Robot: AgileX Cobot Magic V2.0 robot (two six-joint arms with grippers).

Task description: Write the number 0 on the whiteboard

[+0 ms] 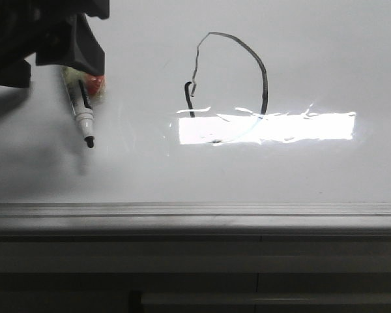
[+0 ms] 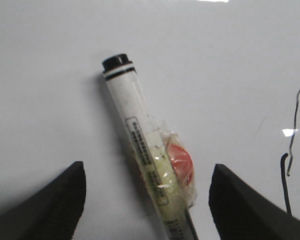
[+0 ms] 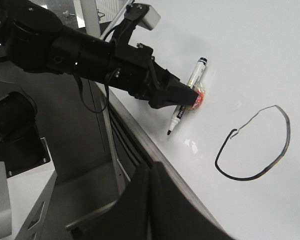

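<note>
Fingers of the left gripper (image 2: 147, 200) stand spread wide, one to each side of the marker (image 2: 145, 155), and neither touches it. The marker lies flat on the whiteboard (image 1: 313, 52), uncapped, its black tip pointing toward the board's near edge; a clear wrap with a red patch (image 2: 181, 162) clings to the barrel. In the front view the left gripper (image 1: 85, 59) hangs just over the marker's upper end.

The right gripper (image 3: 152, 200) shows only in its own wrist view, as a dark mass with a narrow seam down it; its fingers look pressed together, holding nothing.

The 0 (image 3: 255, 145) sits well to the right of the marker. From the right wrist it reads as a closed, uneven oval, thin at the top left with a small hook where the ends meet. In the front view a bright glare (image 1: 267, 127) washes out its lower part, so the bottom stroke cannot be traced there.

As I judge it, the writing is done and the step in hand is letting go of the marker. The next move calls for the left arm to lift straight away without nudging the barrel, which could roll and smear the fresh line.
</note>
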